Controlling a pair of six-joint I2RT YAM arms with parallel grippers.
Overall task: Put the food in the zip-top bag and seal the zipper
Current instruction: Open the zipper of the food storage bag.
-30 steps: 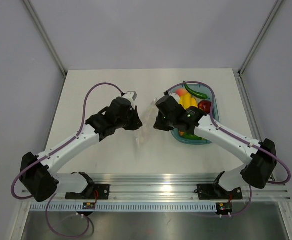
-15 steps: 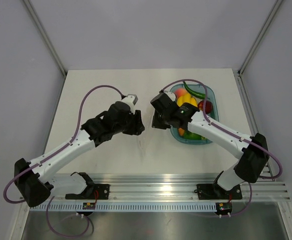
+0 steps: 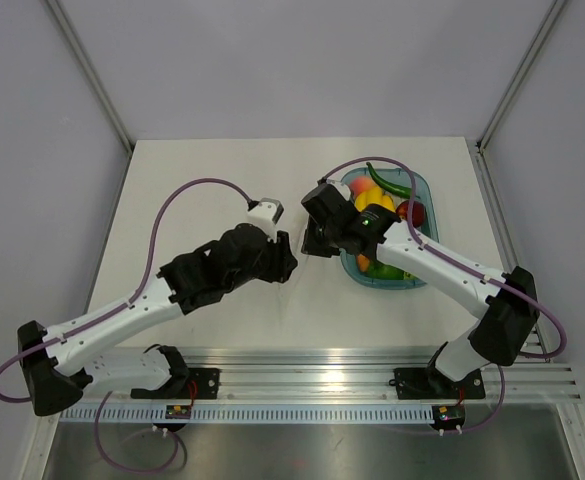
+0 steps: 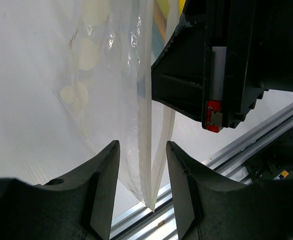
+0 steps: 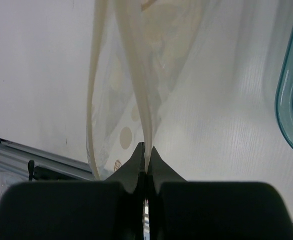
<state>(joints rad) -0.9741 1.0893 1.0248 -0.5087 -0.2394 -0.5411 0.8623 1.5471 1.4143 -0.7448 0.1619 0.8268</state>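
Left wrist: the left hand [image 4: 142, 150] is partly open and holds nothing. The bag [image 4: 88, 70] hangs on edge, and its pale zipper [image 4: 147, 115] runs from 12 to 6 o'clock straight through the gap between the fingers, touching neither as far as I can tell. The black body of the right arm fills the frame at 1 o'clock, close behind the plastic.

Right wrist: the right hand [image 5: 145, 150] is fully closed, its tips pinching one lip of the zipper. The other lip bows away toward 10 o'clock, so the mouth is parted. The tray [image 5: 290, 100] rim shows at 3 o'clock.

Top: the two hands meet just past the counter's [image 3: 192, 190] middle, with the bag almost hidden between them. The food [image 3: 377, 203] lies in the tray at 2 o'clock from there, and none seems to be in the bag.

The step in hand looks like opening the mouth. To do it well, the left hand should shift onto the free lip alone. Closing where it is may catch both layers and press them together. Once it grips near the strip, the hands should draw apart gently, so the thin plastic neither slips nor tears.
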